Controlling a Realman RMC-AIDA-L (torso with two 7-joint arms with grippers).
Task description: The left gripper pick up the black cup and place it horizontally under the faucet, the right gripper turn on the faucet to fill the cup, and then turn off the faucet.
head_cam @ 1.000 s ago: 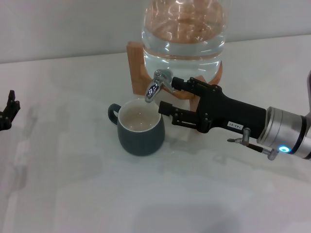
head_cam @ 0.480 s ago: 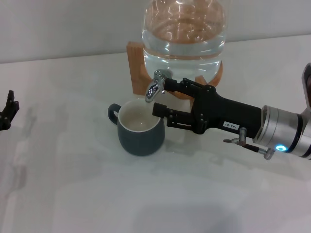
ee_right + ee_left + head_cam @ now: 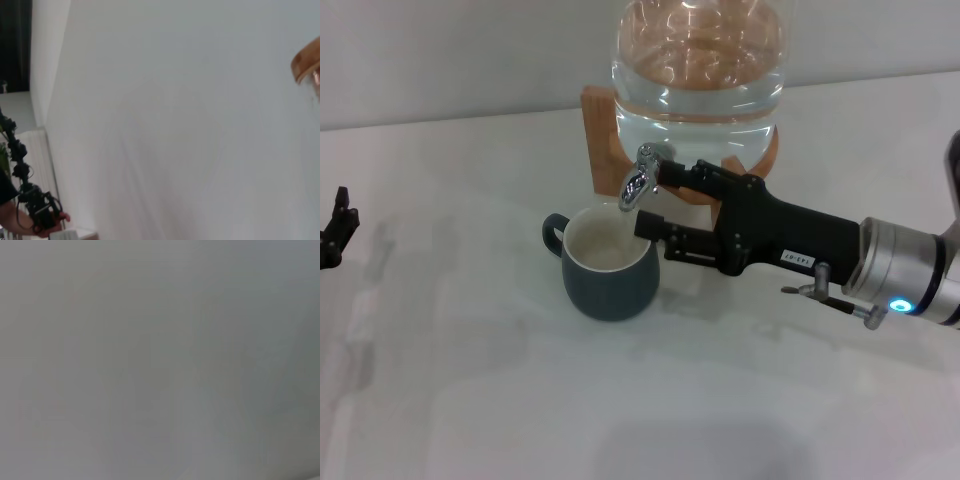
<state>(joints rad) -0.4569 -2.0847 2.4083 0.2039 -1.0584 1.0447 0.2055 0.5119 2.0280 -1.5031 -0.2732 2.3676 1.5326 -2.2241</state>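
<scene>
Chrome faucet (image 3: pixel 642 178) between our right gripper (image 3: pixel 653 201) spread fingers; we nudge lever gently, black cup (image 3: pixel 608 262) centred below; left gripper (image 3: pixel 332 232) parked, fingers unclear.

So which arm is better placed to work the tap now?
The right. The right gripper is open around the faucet, above the cup. The left gripper sits far off at the table's edge.

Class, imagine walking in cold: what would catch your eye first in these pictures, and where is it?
First, the big glass jar on its wooden stand at the table's far edge. Next, the right end effector, open around the faucet, with the black cup upright below. The left end effector sits far left.
</scene>
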